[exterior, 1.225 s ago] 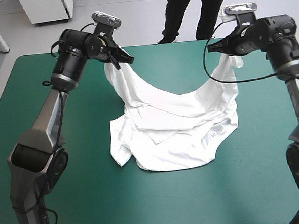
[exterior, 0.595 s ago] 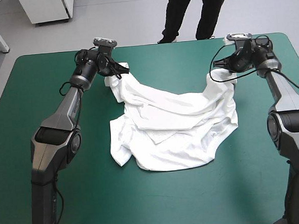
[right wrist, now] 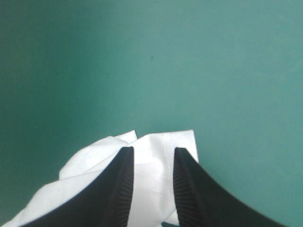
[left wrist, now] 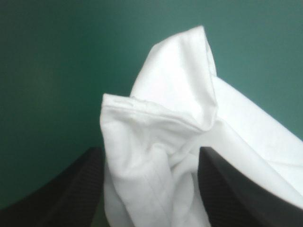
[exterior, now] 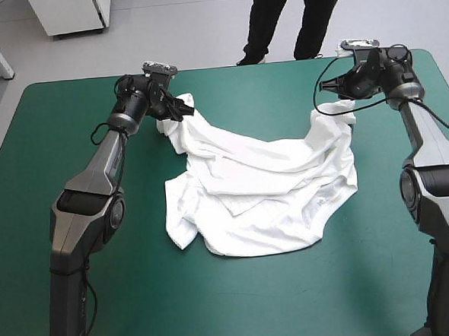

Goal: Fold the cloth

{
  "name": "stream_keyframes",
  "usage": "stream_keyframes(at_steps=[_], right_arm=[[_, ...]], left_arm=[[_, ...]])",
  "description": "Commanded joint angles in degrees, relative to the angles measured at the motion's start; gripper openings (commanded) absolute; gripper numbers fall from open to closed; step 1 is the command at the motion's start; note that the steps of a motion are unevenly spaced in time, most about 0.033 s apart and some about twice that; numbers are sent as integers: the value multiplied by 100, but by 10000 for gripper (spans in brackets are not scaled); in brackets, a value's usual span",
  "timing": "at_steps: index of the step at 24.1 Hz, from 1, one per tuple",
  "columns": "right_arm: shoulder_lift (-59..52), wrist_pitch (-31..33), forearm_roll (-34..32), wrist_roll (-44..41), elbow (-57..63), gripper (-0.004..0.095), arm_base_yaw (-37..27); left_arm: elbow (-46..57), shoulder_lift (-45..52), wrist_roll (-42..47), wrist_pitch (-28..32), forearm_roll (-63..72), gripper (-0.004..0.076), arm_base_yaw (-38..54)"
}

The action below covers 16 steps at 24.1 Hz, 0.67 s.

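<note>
The white T-shirt [exterior: 264, 188] lies crumpled in the middle of the teal-green table, with two corners stretched toward the far edge. My left gripper [exterior: 176, 106] is low at the far left corner of the shirt. In the left wrist view its black fingers [left wrist: 71, 189] stand wide apart, and a hemmed fold of the T-shirt [left wrist: 161, 118] lies loose between them. My right gripper [exterior: 334, 89] hovers just past the far right corner. Its fingers [right wrist: 118, 189] are parted, and the shirt's hemmed corner [right wrist: 151, 142] shows through the gap.
The table's far edge [exterior: 226, 67] runs close behind both grippers. Bare teal-green cover [exterior: 240, 304] stretches in front of the shirt and to both sides of it.
Both arms came down from a raised hold and laid the shirt's far corners on the table. Just now both grippers opened and the cloth went slack.
</note>
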<state>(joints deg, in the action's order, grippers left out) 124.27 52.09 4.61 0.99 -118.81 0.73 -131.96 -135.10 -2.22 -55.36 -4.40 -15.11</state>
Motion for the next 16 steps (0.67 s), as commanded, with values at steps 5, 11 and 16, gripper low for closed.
stream_keyframes(at_steps=[5,11,16], right_arm=[[-439,479,27,38,-477,299,-54],[-728,606,27,-16,-477,299,-68],[-1020,656,73,-45,-477,299,-280]], left_arm=[[-1032,525,9,-858,37,449,-16],[-1200,673,-166,-1836,479,384,-16],[-824,1232,-238,-1846,587,375,-333]])
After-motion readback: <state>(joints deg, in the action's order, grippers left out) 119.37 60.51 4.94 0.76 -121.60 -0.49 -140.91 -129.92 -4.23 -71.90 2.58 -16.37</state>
